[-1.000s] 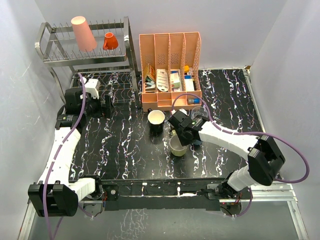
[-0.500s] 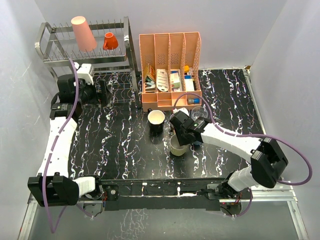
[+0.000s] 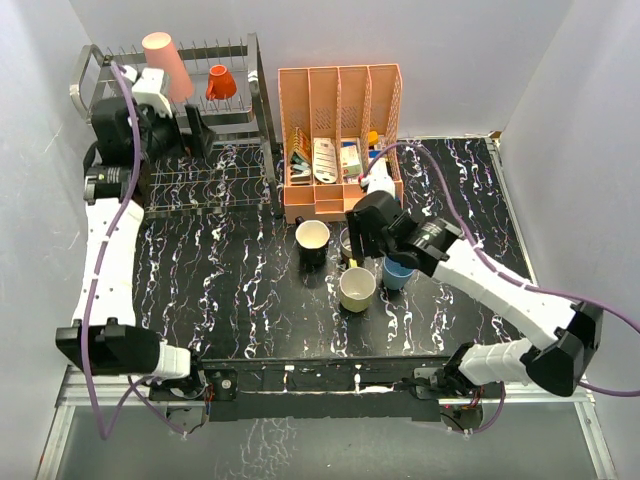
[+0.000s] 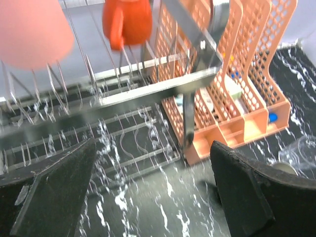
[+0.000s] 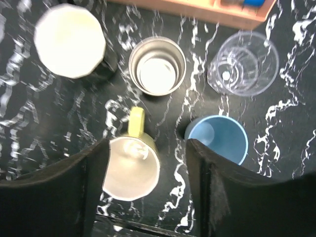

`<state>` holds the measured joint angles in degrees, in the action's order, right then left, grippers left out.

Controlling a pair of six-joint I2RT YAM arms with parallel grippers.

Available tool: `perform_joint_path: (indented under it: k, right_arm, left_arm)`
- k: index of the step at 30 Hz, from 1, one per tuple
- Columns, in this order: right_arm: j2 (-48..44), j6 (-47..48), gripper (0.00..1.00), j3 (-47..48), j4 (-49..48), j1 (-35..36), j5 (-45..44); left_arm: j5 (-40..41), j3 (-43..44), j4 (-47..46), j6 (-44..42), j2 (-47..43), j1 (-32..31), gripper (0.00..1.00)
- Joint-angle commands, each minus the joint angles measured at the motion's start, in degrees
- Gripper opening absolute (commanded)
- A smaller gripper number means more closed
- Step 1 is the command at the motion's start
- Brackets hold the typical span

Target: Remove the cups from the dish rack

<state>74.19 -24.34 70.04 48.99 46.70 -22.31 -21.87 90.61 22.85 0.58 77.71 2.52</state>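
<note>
On the upper tier of the dish rack a pink tumbler and a small orange cup stand upside down. My left gripper hangs open just in front of that tier. In the left wrist view the tumbler and orange cup sit above my open left gripper. My right gripper is open above the table, holding nothing. Below it stand a pale yellow mug, a blue cup, a metallic cup, a clear glass and a black mug.
A peach plastic organizer with small items stands right of the rack. The unloaded cups cluster mid-table, around the yellow mug and black mug. The rack's lower tier holds nothing I can see.
My right gripper opened, let go of the yellow mug and lifted back toward the organizer. My left arm rose from the rack's lower tier to its upper tier.
</note>
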Motion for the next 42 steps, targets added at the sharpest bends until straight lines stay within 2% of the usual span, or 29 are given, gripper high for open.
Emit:
perform_joint_path:
  k: [1, 2, 5, 10, 14, 19, 23, 33, 42]
  right_arm:
    - [-3.76, -0.43, 0.70, 8.09, 1.25, -0.20, -2.35]
    - [-4.11, -0.49, 0.75, 8.99, 1.35, -0.20, -2.00]
    - [-5.03, -0.60, 0.83, 10.88, 0.99, -0.20, -0.87]
    - [-6.23, -1.14, 0.84, 11.35, -0.09, -0.21, 0.50]
    - [-6.33, -1.30, 0.84, 11.13, 0.04, -0.20, 0.51]
    - [-6.40, -1.50, 0.84, 10.31, -0.46, -0.21, 0.62]
    - [-5.72, -1.37, 0.84, 9.88, -0.76, -0.20, 0.98]
    - [-5.50, -1.70, 0.84, 9.48, -1.62, -0.21, 1.67]
    - [-7.13, -2.27, 0.83, 8.99, -1.74, -0.21, 1.47]
  left_arm:
    - [-0.90, 12.01, -2.71, 0.82, 5.83, 0.33, 0.97]
    - [-1.20, 15.01, -2.83, 1.81, 7.90, 0.36, 0.97]
    - [-2.36, 24.76, -2.13, 4.20, 14.53, 0.34, 0.97]
    - [-4.76, 40.32, -2.68, 8.43, 25.98, 0.37, 0.97]
    - [-7.13, 49.32, -3.70, 11.66, 33.32, -0.01, 0.91]
    - [-6.83, 48.71, -6.87, 12.59, 35.33, -0.34, 0.86]
    - [-7.01, 42.84, -9.99, 11.58, 32.79, -0.77, 0.85]
    - [-1.34, 47.73, -1.19, 4.92, 37.25, -2.56, 0.82]
    - [1.70, 49.85, 2.33, 0.99, 40.12, -3.30, 0.76]
